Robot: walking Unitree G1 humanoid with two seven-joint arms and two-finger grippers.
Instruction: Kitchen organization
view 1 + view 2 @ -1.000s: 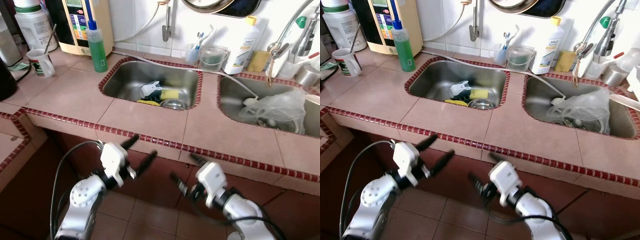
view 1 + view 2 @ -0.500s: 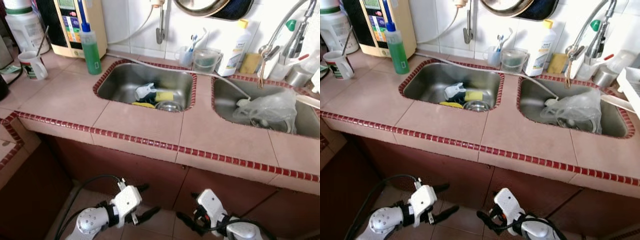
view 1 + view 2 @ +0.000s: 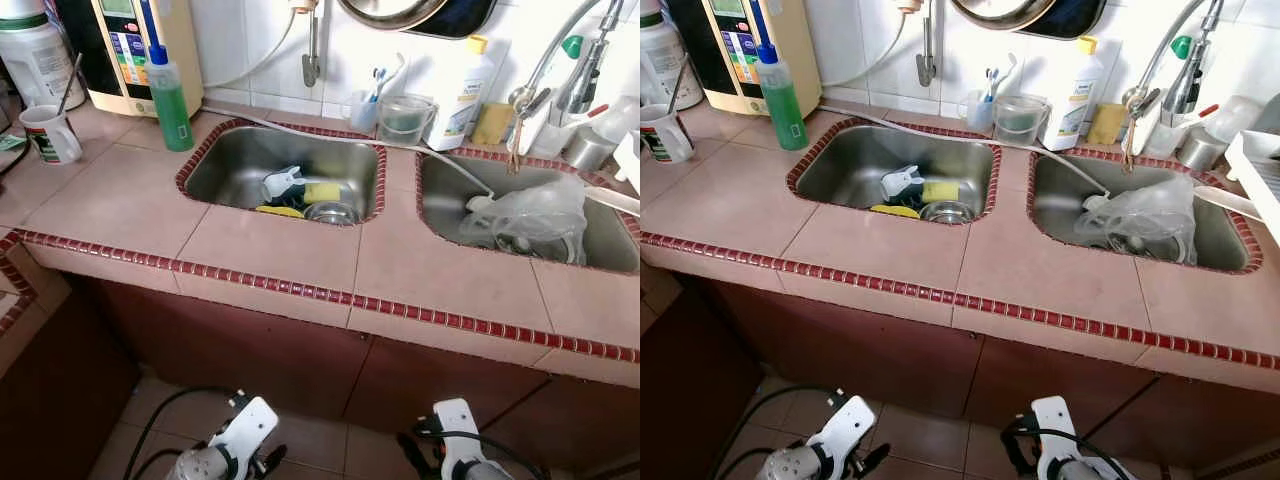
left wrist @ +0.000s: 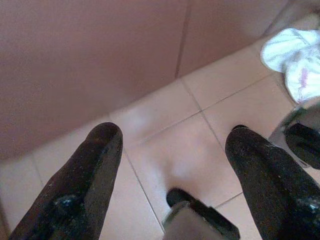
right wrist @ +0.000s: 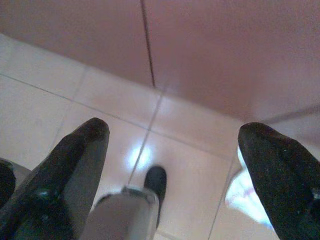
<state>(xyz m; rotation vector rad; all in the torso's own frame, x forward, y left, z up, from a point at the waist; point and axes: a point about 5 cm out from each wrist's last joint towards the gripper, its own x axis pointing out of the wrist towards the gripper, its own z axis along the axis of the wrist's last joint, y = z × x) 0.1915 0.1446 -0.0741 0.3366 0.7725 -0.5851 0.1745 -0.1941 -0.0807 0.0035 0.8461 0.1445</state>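
Both grippers hang low by the floor in front of the counter, the left gripper (image 4: 172, 145) and right gripper (image 5: 172, 135) each spread wide and empty. In the left sink (image 3: 225, 165) lie a yellow sponge (image 3: 322, 192), likely soft, light and easily pinched mid-body, and a white spray head (image 3: 281, 183), probably rigid and slick; the crumpled plastic bag (image 3: 535, 215) in the right sink (image 3: 445, 195) looks limp.

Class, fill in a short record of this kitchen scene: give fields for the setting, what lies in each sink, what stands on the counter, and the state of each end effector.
Setting: tiled counter with two sinks
Left sink: sponge, white item
Right sink: plastic bag
Counter: green bottle, mug
Left end effector: open, low over floor tiles
Right end effector: open, low over floor tiles
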